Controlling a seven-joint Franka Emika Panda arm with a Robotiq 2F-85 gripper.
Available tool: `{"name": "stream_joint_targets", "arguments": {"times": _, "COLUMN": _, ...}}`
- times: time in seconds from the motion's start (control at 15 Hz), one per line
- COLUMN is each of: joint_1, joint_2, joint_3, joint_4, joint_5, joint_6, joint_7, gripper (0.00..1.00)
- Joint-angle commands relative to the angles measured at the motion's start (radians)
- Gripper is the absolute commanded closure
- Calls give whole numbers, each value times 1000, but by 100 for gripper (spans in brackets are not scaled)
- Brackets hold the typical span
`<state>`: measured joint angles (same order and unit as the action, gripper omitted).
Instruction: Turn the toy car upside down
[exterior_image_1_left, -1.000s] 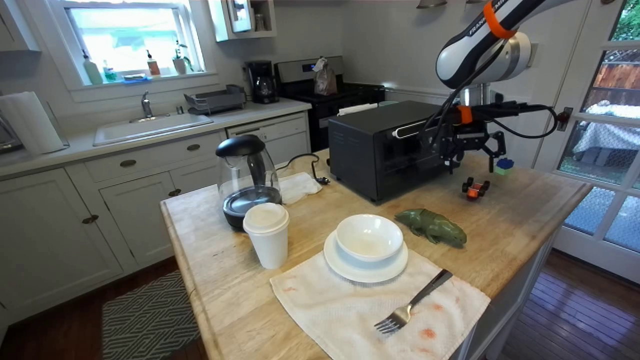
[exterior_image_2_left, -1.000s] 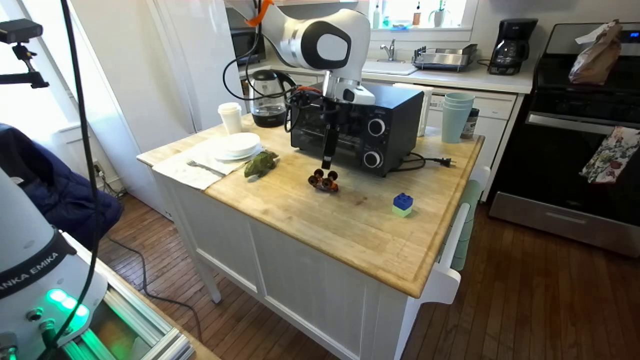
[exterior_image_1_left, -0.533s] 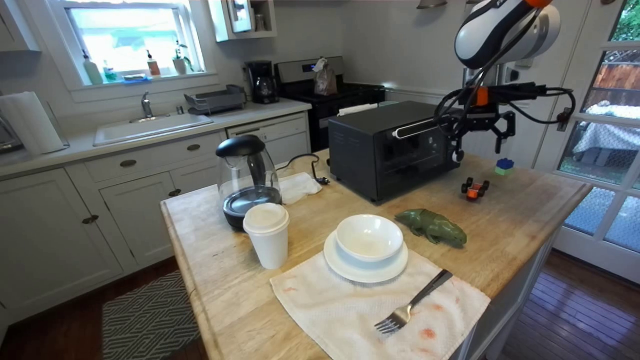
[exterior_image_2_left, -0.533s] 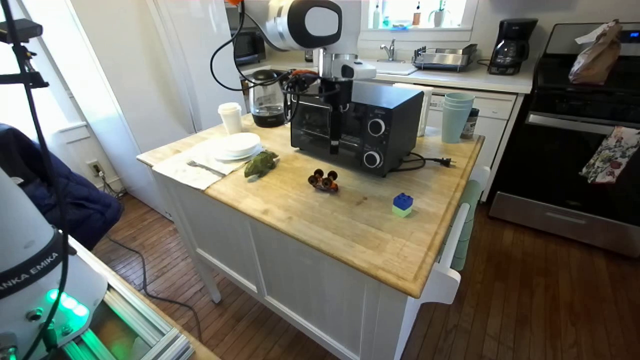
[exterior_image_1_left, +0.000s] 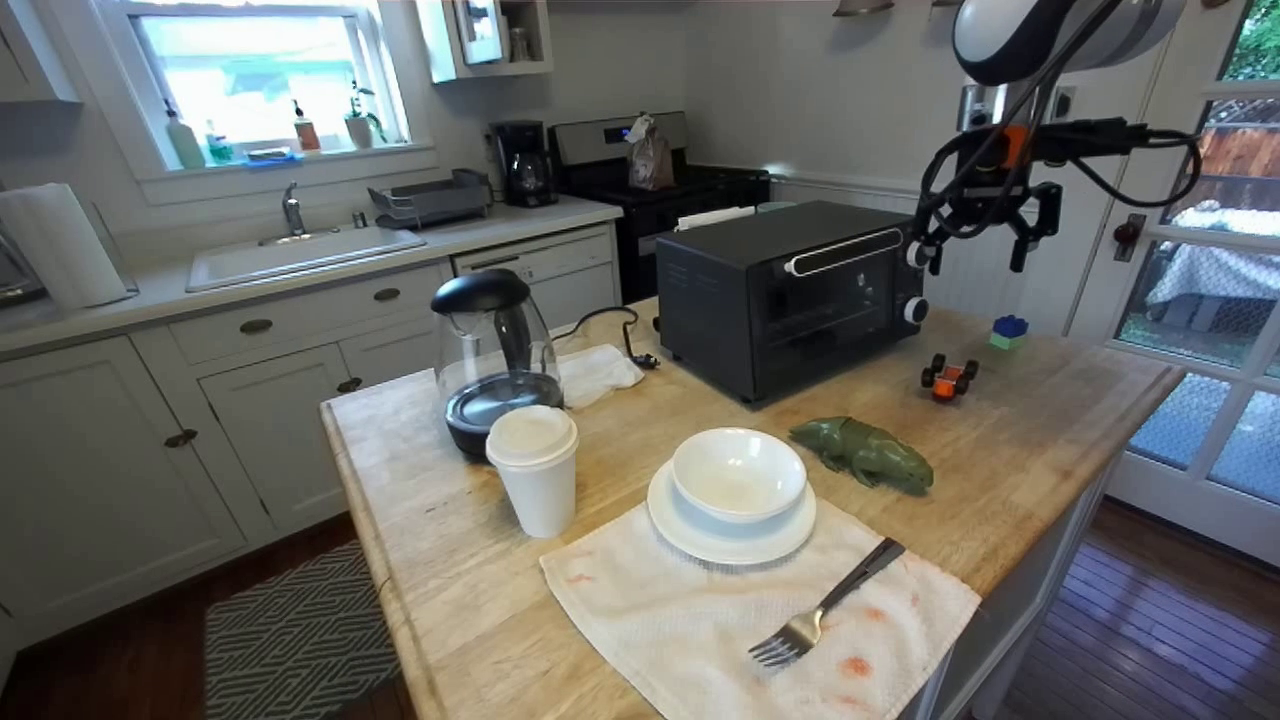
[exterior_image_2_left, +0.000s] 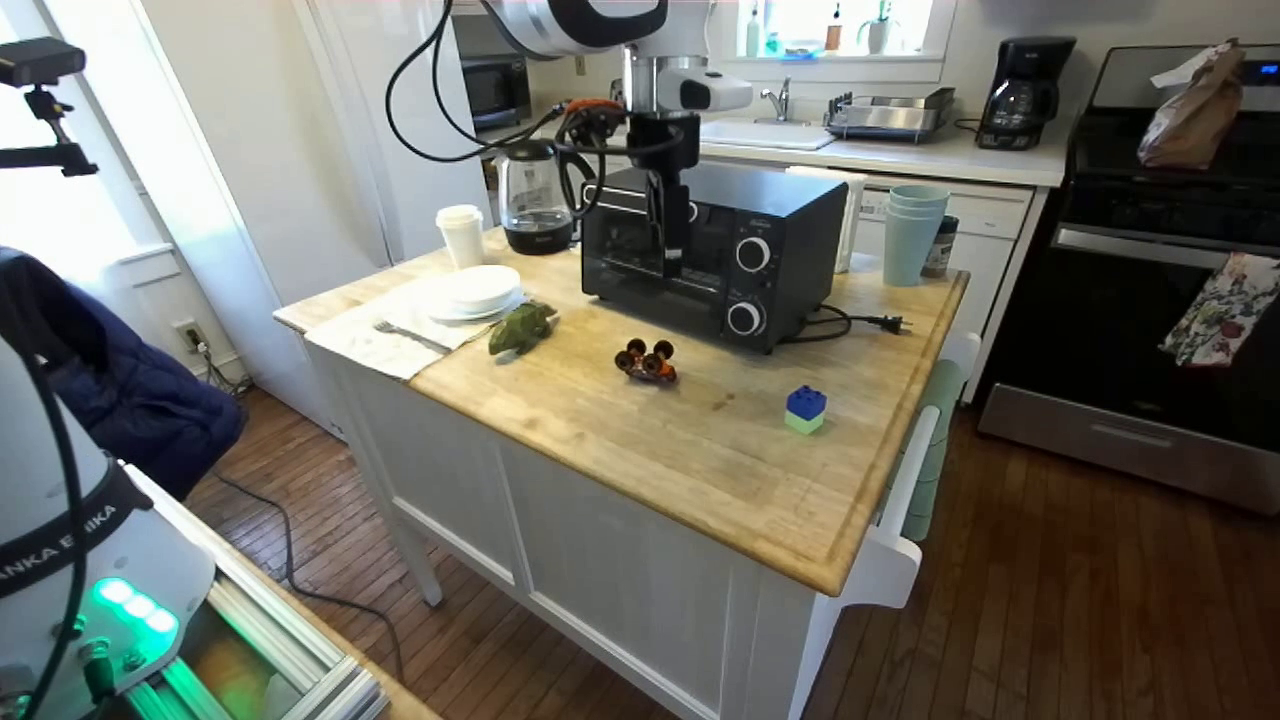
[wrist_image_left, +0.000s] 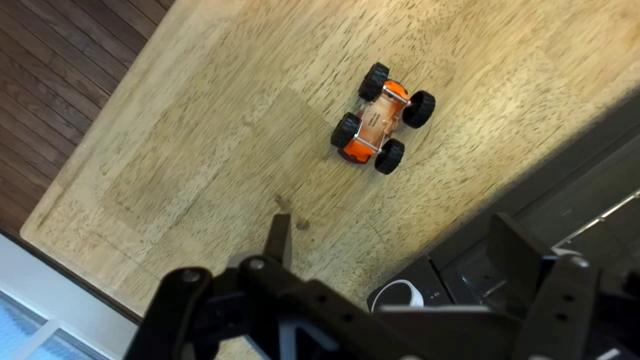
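The small orange-red toy car with black wheels (exterior_image_1_left: 948, 379) lies on its back on the wooden table, wheels and underside facing up. It also shows in an exterior view (exterior_image_2_left: 647, 362) and in the wrist view (wrist_image_left: 376, 120), where its underside is plain to see. My gripper (exterior_image_1_left: 976, 265) is open and empty, well above the table, beside the toaster oven's knob end. In an exterior view the gripper (exterior_image_2_left: 672, 268) hangs in front of the oven. In the wrist view the fingers (wrist_image_left: 392, 230) are wide apart, and the car is beyond them, touched by neither.
The black toaster oven (exterior_image_1_left: 790, 300) stands close to the gripper. A blue and green block (exterior_image_1_left: 1008, 332) sits near the car. A green animal figure (exterior_image_1_left: 862, 455), a white bowl (exterior_image_1_left: 740, 475) on a plate, and a fork (exterior_image_1_left: 830, 605) on a cloth lie farther along the table.
My open gripper has risen from near the car and moved away from it, up in front of the oven. The car has stayed in place, wheels up.
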<state>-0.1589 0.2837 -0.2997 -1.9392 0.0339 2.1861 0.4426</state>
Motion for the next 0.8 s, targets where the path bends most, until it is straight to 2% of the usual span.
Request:
{"name": "stream_joint_targets", "arguments": {"times": 0.0, "joint_1": -25, "joint_2": -85, "joint_3": 13, "joint_4": -54, "joint_5": 3, "joint_6": -22, "joint_7": -50, "gripper": 0}}
{"name": "stream_joint_targets", "arguments": {"times": 0.33, "joint_1": -48, "joint_2": -149, "joint_3": 12, "joint_4": -81, "joint_5": 27, "joint_6": -53, "joint_7": -73, "gripper": 0}}
{"name": "stream_joint_targets", "arguments": {"times": 0.4, "joint_1": -41, "joint_2": -97, "joint_3": 14, "joint_4": -39, "joint_5": 1, "joint_6": -43, "joint_7": -50, "gripper": 0}}
{"name": "stream_joint_targets", "arguments": {"times": 0.73, "joint_1": -49, "joint_2": -122, "joint_3": 14, "joint_4": -57, "joint_5": 3, "joint_6": -46, "joint_7": -52, "gripper": 0}}
